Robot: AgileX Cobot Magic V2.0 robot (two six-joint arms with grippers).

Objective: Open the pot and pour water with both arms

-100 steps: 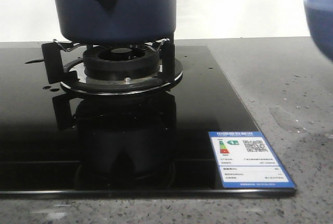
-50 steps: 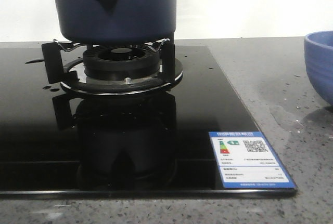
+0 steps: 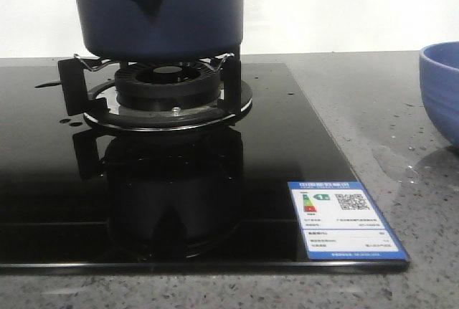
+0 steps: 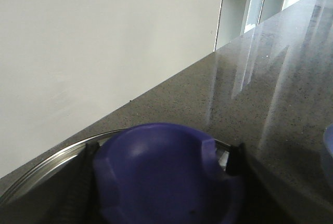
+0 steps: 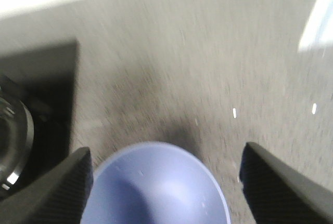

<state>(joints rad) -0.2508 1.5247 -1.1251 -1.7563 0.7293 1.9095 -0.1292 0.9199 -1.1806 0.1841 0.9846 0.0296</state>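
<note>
Pot (image 3: 161, 9) sits on the stove burner (image 3: 166, 87); the light-blue bowl (image 3: 441, 87), a second ago raised, now rests on the counter (image 3: 373, 108). Our right gripper (image 5: 164, 182), spread wide, straddles it, so pouring seems done. Our left gripper's state we cannot tell.

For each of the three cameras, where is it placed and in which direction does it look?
Front view: low over the counter, facing forward at the pot on the burner; no robot part visible.
Left wrist view: on the left arm, looking over the lid knob; its tool is hidden.
Right wrist view: on the right arm, looking down at the bowl; right tool open.
Shared: front and right wrist views both show the bowl.
</note>
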